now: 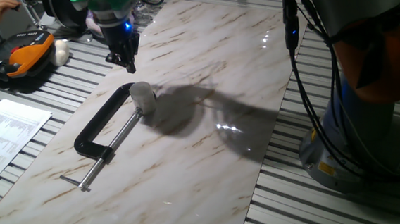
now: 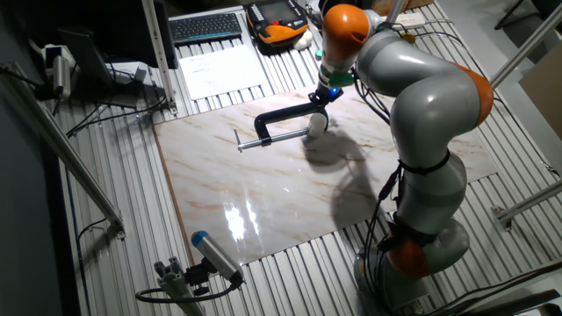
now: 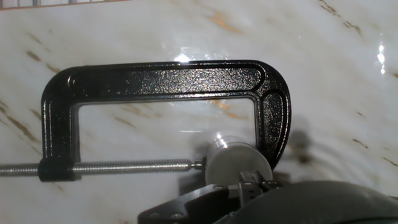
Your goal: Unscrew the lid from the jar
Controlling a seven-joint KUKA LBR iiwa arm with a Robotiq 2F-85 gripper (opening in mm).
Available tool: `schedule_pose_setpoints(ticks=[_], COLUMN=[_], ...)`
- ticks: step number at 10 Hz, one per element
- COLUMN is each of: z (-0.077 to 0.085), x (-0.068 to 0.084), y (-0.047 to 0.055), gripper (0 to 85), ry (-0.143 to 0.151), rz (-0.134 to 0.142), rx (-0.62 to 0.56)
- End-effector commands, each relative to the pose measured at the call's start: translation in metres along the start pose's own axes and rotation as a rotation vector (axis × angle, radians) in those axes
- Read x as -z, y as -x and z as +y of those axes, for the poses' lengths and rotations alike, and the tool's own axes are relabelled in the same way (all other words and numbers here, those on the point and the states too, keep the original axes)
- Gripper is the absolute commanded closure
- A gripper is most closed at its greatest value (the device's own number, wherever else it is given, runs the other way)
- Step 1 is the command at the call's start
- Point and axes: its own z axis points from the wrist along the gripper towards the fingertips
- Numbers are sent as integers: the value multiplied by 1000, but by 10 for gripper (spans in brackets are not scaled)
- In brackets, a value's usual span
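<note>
The jar [image 1: 143,103] is a tiny whitish cylinder standing on the marble board, pinched between the screw tip and jaw of a black C-clamp [image 1: 105,122]. The lid [image 1: 140,90] sits on top of it. In the hand view the lid [image 3: 236,167] is a pale round disc at the bottom centre, inside the clamp [image 3: 161,81]. My gripper [image 1: 127,63] hangs a little above and behind the jar without touching it. Its fingers are drawn together with nothing visible between them. The other fixed view shows the gripper [image 2: 321,95] just above the jar [image 2: 316,125].
An orange-and-black case [image 1: 20,57] and a white lump [image 1: 61,51] lie at the back left. Printed paper [image 1: 7,132] lies left of the marble board [image 1: 210,161], and slatted table runs around it. The clamp's screw handle [image 1: 84,178] sticks out toward the front.
</note>
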Motion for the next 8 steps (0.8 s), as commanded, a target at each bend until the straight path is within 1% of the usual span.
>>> schedule_pose_setpoints(ticks=[1, 3, 6, 7, 8], z=[0, -1, -1, -1, -1], x=[-6, -16, -19, -21, -23], y=[-1, 0, 1, 1, 1], gripper=[850, 850, 850, 680, 680], ry=[7, 14, 4, 7, 15], rz=[0, -3, -5, -11, -13], rx=[0, 8, 8, 0, -12])
